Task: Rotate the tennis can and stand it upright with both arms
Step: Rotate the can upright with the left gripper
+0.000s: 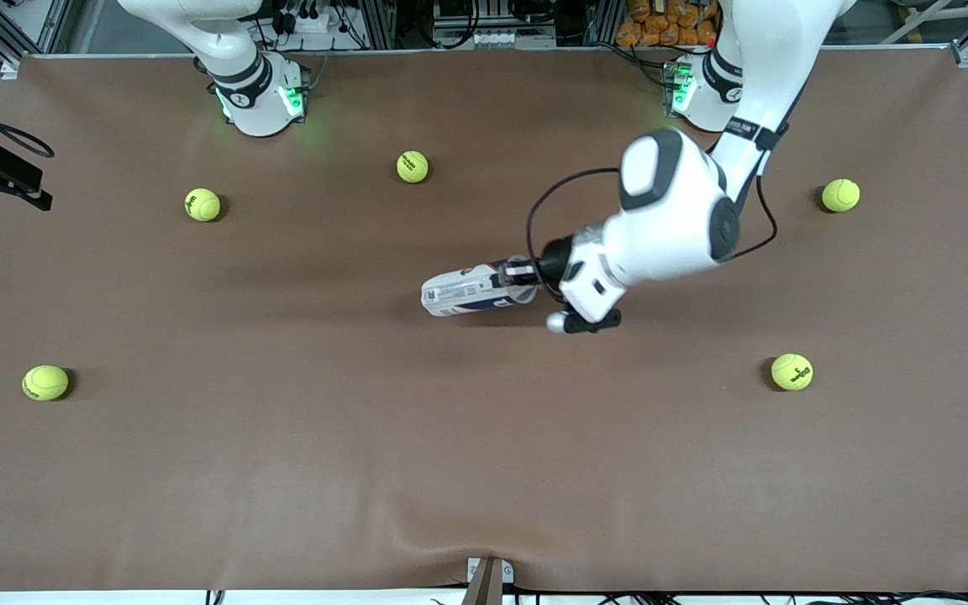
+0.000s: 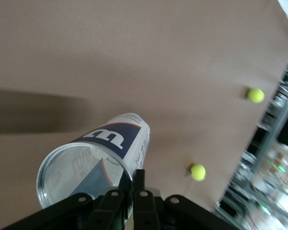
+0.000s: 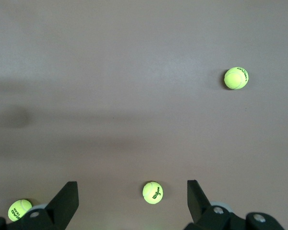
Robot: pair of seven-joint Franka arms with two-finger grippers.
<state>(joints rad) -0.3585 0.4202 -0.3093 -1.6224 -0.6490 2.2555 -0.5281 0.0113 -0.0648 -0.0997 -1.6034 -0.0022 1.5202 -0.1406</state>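
The tennis can [image 1: 469, 291] hangs tilted in the air over the table's middle, its open silver-rimmed mouth toward the left arm's end. My left gripper [image 1: 523, 273] is shut on the can's rim. In the left wrist view one finger [image 2: 139, 176] presses the outside of the can [image 2: 113, 143] and the other sits inside the mouth. The can hangs well clear of the table. My right gripper [image 3: 131, 186] waits high over the brown table, open with nothing between its fingers; in the front view that arm's base [image 1: 259, 94] and gripper show.
Several yellow-green tennis balls lie scattered on the brown table [image 1: 484, 470]: one [image 1: 412, 166] between the bases, one [image 1: 202, 204] and one [image 1: 45, 382] toward the right arm's end, one [image 1: 840, 195] and one [image 1: 791, 371] toward the left arm's end.
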